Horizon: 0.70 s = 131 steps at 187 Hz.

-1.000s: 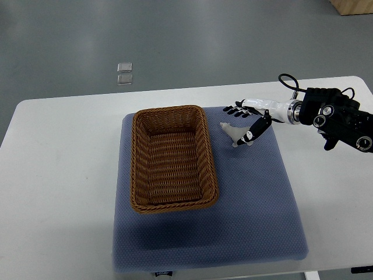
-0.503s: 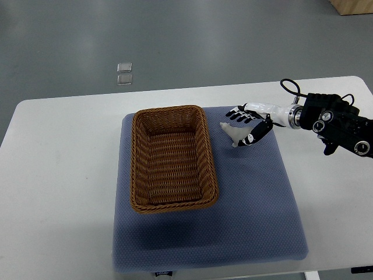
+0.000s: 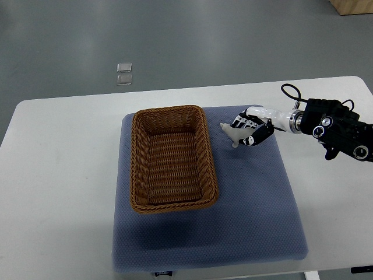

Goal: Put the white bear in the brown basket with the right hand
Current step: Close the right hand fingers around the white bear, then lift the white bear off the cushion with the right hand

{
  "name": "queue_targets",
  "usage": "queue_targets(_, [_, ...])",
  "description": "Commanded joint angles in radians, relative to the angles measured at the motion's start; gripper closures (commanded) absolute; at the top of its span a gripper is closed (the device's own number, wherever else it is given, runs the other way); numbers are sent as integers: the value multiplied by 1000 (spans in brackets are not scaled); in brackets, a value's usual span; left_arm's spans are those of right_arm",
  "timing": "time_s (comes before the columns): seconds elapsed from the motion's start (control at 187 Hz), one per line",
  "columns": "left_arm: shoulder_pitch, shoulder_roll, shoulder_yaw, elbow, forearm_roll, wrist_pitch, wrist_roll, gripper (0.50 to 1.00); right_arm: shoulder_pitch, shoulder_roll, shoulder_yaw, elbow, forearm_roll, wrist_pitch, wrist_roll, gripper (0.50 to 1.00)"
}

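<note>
The right hand [image 3: 252,129] is white with black fingers, behind it a silver ring and black housing.

Single steep top-down view from the robot's side, whole table [image 3: 64,175] framed, floor beyond

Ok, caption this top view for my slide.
Right hand closing around white bear beside empty brown basket.

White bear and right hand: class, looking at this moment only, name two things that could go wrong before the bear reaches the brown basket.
1. The right hand closes on only part of the small white bear, whose left end sticks out past the fingers; the grip may be shallow, so it could slip when lifted.
2. The bear lies on the blue mat close beside the brown basket, so a low carry might catch the near rim and push the basket.
</note>
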Motion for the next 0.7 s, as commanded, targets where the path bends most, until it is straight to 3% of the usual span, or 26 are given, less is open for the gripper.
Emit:
queue_targets(0.0, [0,0,0,0,0,0,0,500,4,-2,-7,-1,0,-5,3,926])
queue_targets(0.091, [0,0,0,2,0,0,0,500,12,-3,-7,-1,2,-3,3,1000])
queue_targets(0.406, [0,0,3,0,0,0,0,500,113,-41,-1,26,14,20,2,1000])
queue_targets(0.695, [0,0,5,-3,0,0,0,500,202,-89,4,123,21,38,-4,1000])
